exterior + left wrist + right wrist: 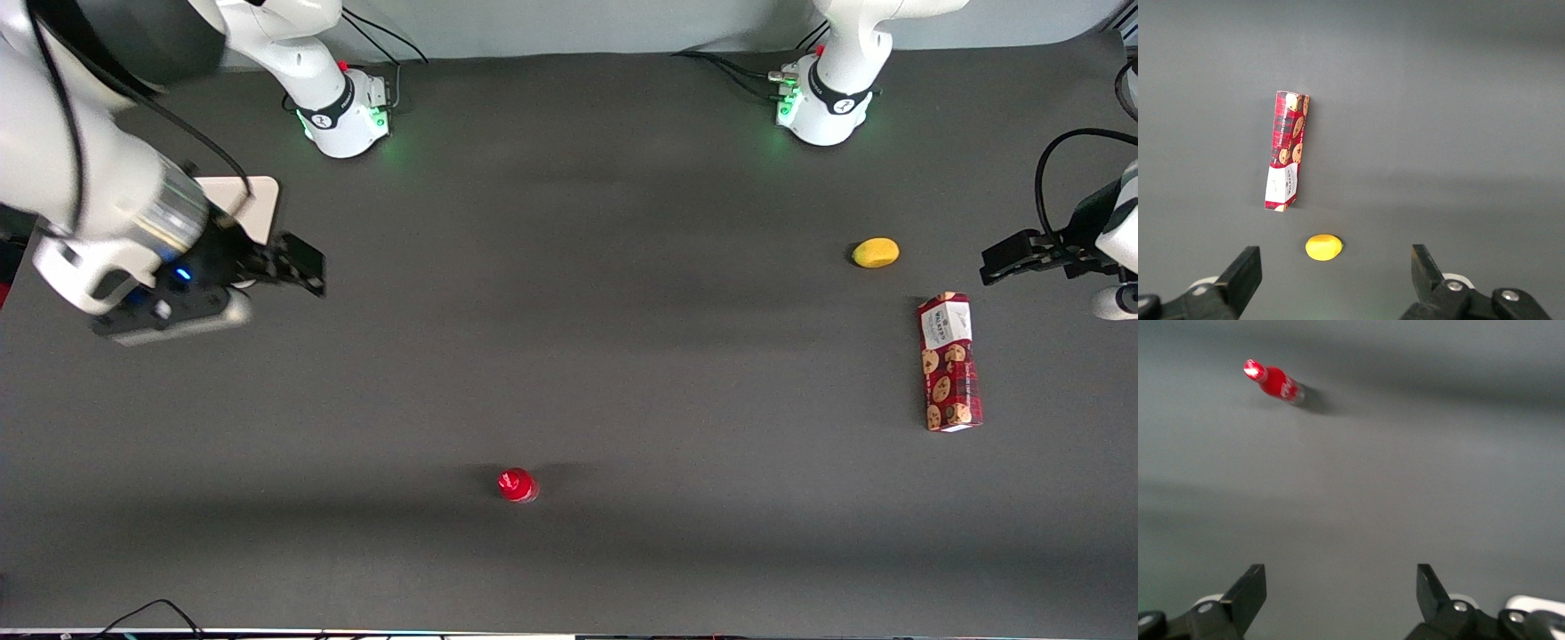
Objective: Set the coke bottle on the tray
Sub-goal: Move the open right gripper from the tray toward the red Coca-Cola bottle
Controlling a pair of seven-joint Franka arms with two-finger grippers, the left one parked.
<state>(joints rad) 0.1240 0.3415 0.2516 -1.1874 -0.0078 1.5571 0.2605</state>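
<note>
The coke bottle (pixel 517 485) stands upright on the dark table near the front camera's edge, seen from above as a small red disc. In the right wrist view the coke bottle (pixel 1275 381) shows its red body and cap, well away from the fingers. My gripper (pixel 302 264) hangs open and empty above the table at the working arm's end, much farther from the front camera than the bottle. Its gap (pixel 1341 587) holds only bare table. The cream-white tray (pixel 252 203) lies just under the arm, mostly hidden by it.
A yellow lemon-like object (pixel 876 252) and a red cookie box (pixel 949 362) lie toward the parked arm's end of the table. The two arm bases (pixel 345 111) stand along the table edge farthest from the front camera.
</note>
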